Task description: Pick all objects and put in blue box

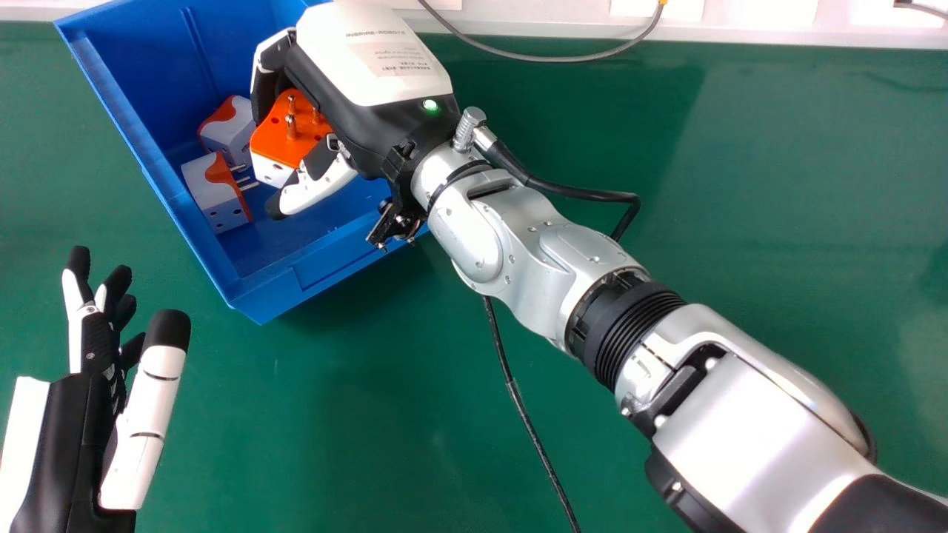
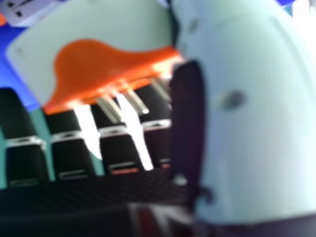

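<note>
The blue box [image 1: 289, 277] stands on the green table [image 1: 355, 414]. Over its inside, the right hand [image 1: 370, 81] has hold of a white and orange plug adapter [image 1: 274, 166], fingers curled against one side and the thumb [image 2: 256, 123] against the other, so it is only part-way open. The adapter's orange face is up in the head view, its metal pins [image 1: 291, 127] bare; whether it touches the floor of the box I cannot tell.

Two more adapters of the same kind lie in the box, close beside each other, left of the held one: one [image 1: 211, 196] nearer the robot with its pins pointing right, the other [image 1: 231, 133] farther off. The left hand [image 1: 81, 414] is outside the box, on the robot's side of it and to the left, open and holding nothing, its fingers loosely extended. A black cable [image 1: 518, 400] runs to the right of the box.
</note>
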